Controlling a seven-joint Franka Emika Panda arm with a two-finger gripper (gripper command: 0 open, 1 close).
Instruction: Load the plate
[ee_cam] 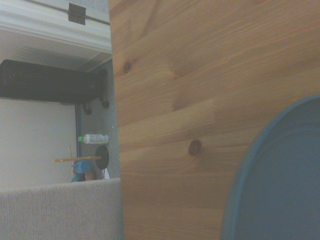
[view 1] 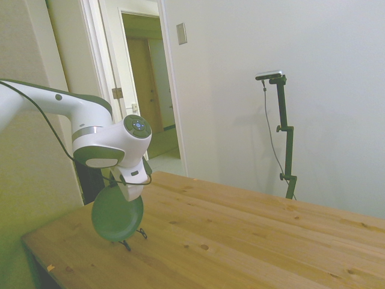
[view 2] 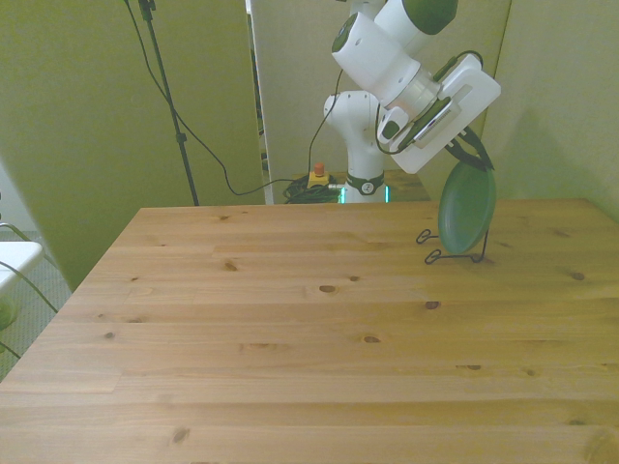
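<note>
Under tool [view 2: 474,145], plate [view 2: 467,209] upright in wire stand [view 2: 437,255].

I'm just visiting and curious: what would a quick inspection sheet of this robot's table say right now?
Surface: wooden table, bare apart from the stand.
Job's things: green plate on edge in a black wire stand.
Clutter: nothing seen.
Grippers: gripper closed on the plate's top edge; appears to hold it.
Cables: a black cable runs along the arm.
Surroundings: open doorway in the side view.
</note>
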